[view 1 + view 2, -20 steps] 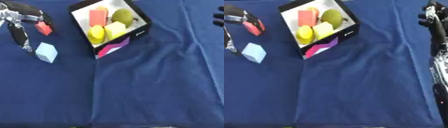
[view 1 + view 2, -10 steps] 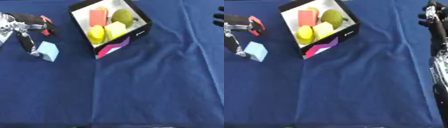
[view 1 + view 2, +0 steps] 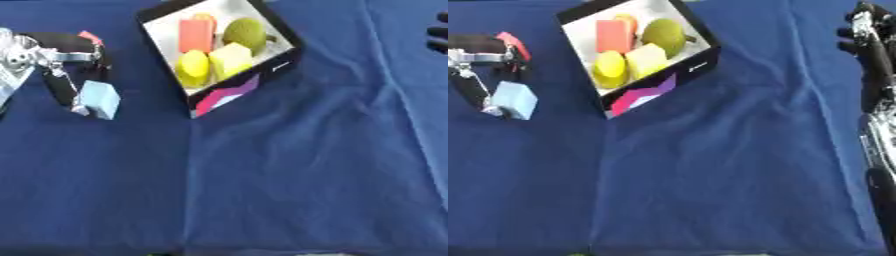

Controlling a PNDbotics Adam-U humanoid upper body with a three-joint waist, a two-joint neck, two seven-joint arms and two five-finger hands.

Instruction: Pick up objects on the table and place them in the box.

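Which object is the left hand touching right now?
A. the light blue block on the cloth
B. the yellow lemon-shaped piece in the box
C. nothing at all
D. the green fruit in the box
A: the left hand has fingertips against the light blue block on the blue cloth, left of the box.
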